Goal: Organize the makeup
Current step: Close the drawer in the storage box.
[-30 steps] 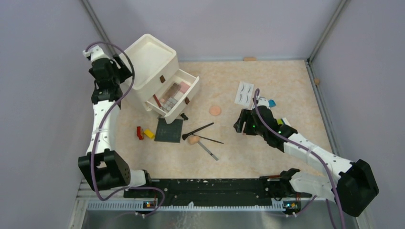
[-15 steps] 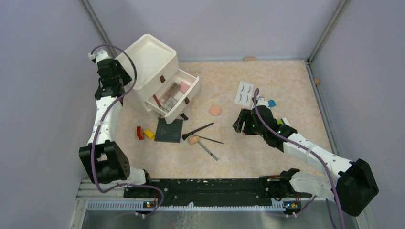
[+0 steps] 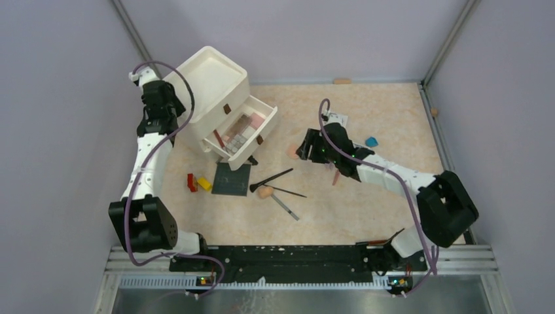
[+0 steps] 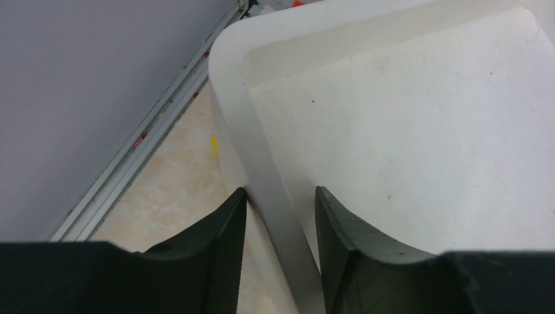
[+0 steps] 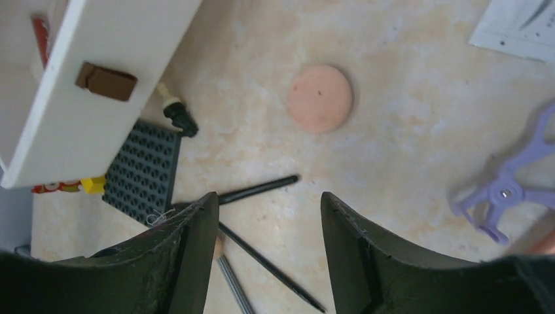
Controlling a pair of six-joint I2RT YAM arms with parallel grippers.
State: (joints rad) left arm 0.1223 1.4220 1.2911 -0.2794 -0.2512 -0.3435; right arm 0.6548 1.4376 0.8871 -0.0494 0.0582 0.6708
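Observation:
The makeup lies scattered on the beige table. A round peach puff is just ahead of my right gripper, which hovers open and empty over a black brush and a thin dark pencil. From above, the right gripper partly hides the puff. The white eyelash card lies behind it. A pink compact and a brown palette sit in the open drawer of the white cabinet. My left gripper is shut on the cabinet's back-left rim.
A dark studded plate with red and yellow bricks beside it lies in front of the drawer. A purple plastic tool, a pink tube and a small blue piece lie to the right. Grey walls close in on the table.
My left gripper has closed on the cabinet's rim and the cabinet has shifted slightly. The right arm has swung left from beside the eyelash card to over the puff and brushes.

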